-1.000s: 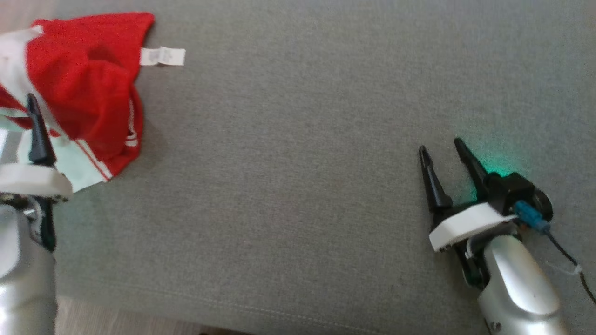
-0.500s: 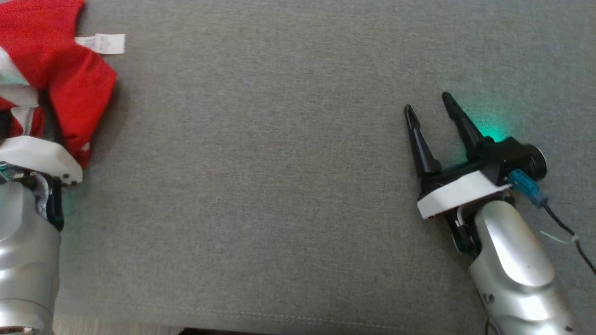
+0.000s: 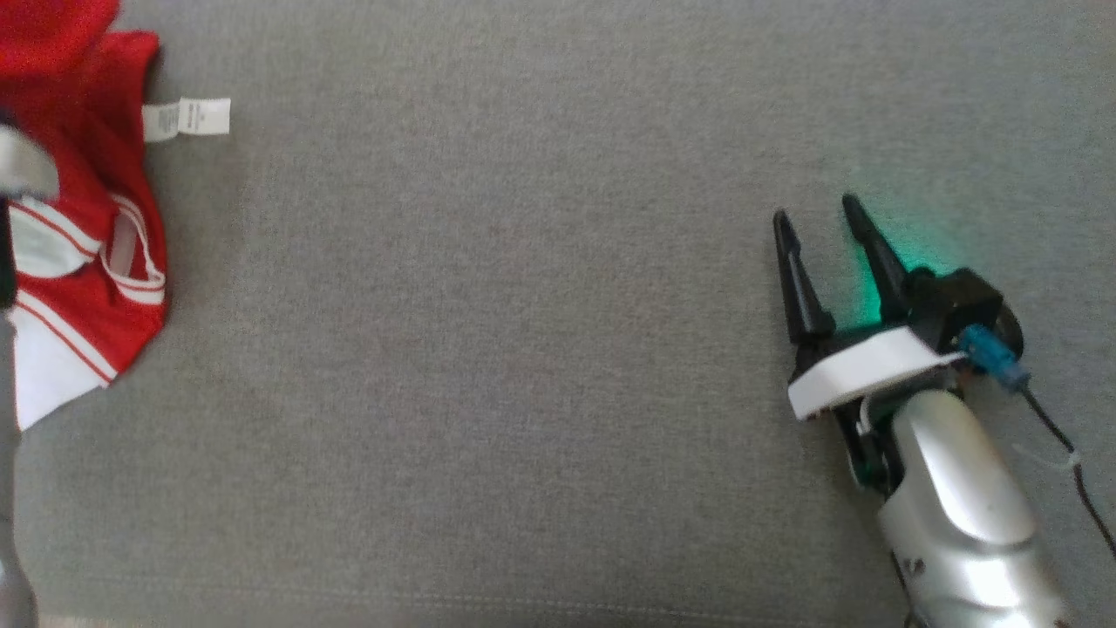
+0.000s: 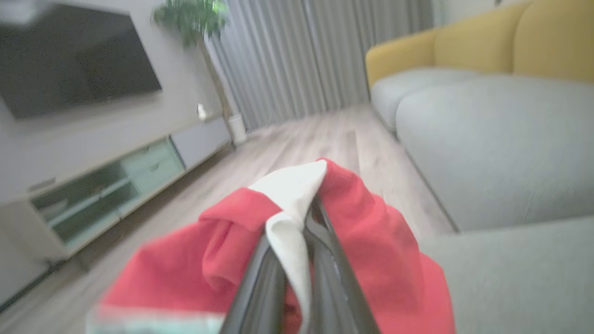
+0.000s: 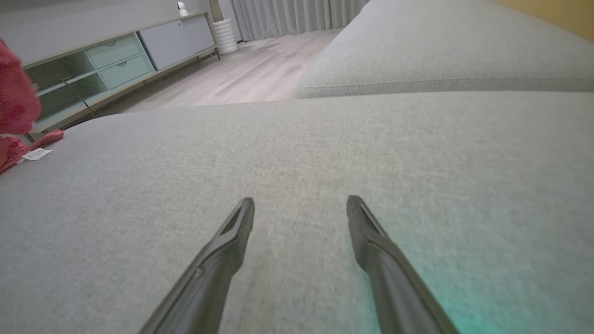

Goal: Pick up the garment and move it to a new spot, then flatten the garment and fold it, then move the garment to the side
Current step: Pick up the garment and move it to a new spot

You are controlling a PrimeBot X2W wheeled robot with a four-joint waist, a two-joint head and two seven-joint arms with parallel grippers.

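The garment (image 3: 83, 227), red mesh with white red-striped sleeves, lies bunched at the head view's left edge, and its white care tag (image 3: 187, 118) sticks out to the right. In the left wrist view my left gripper (image 4: 307, 218) is shut on a white and red fold of the garment (image 4: 366, 232), raised above the cushion. My right gripper (image 3: 815, 211) stands open far to the right, low over the bare grey cushion, with nothing between its fingers. In the right wrist view it (image 5: 300, 203) is open too, and the garment (image 5: 14, 102) and tag (image 5: 37, 154) show at the far left.
A wide grey sofa cushion (image 3: 488, 349) carries everything, with its front seam near the bottom. Beyond it are another grey seat (image 4: 492, 148) with a yellow back, a wooden floor (image 5: 250, 76), a low TV cabinet (image 5: 116, 60), a potted plant and curtains.
The head view has shifted. My left gripper has lifted part of the garment, the rest of which lies on the cushion with a striped sleeve showing. The right gripper stays open at about the same spot.
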